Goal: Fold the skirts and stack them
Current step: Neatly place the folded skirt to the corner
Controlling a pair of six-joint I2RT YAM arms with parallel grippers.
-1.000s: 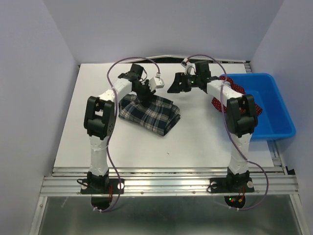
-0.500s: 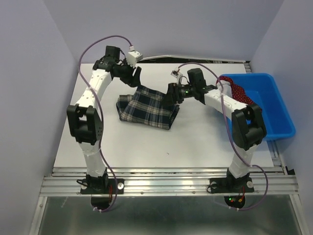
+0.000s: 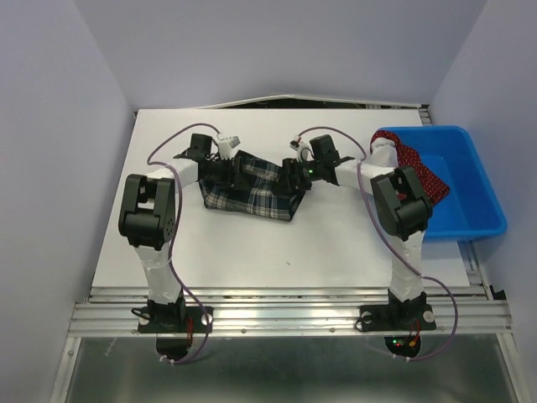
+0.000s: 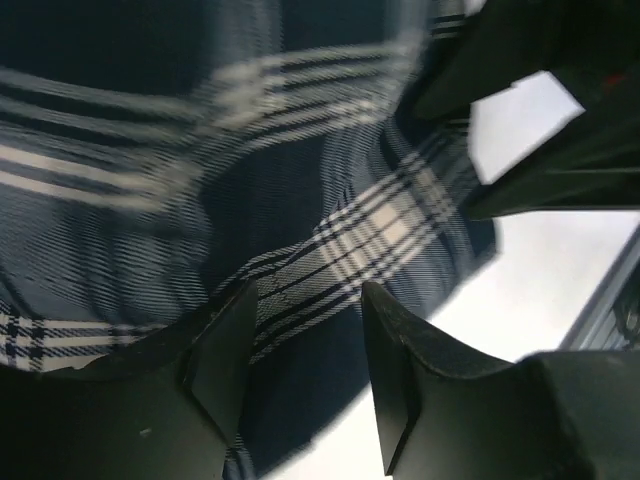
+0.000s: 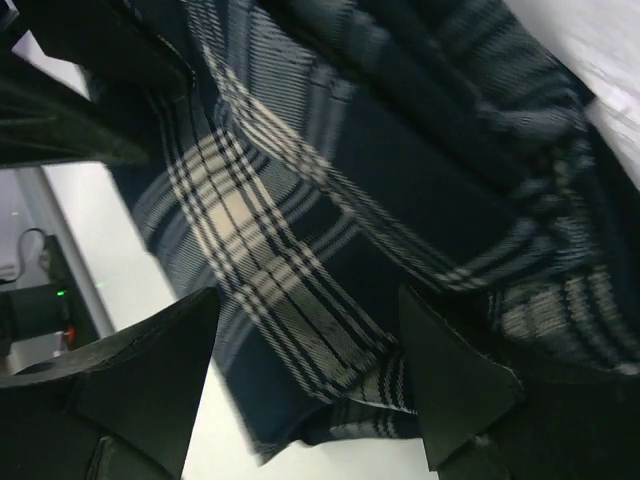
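Observation:
The plaid skirt lies folded on the white table, mid-table. My left gripper is low over its back left edge, and my right gripper is over its back right edge, facing the left one. In the left wrist view the left gripper is open, with plaid cloth under the gap. In the right wrist view the right gripper is wide open across the skirt's edge. The red polka-dot skirt hangs over the bin's left rim.
A blue plastic bin stands at the table's right edge. Purple walls close in the back and both sides. A metal rail with both arm bases runs along the near edge.
The left arm lifted off the plaid skirt toward the back, then dropped to its back edge with wider jaws. The right gripper moved toward the front and down onto the skirt and narrowed a little.

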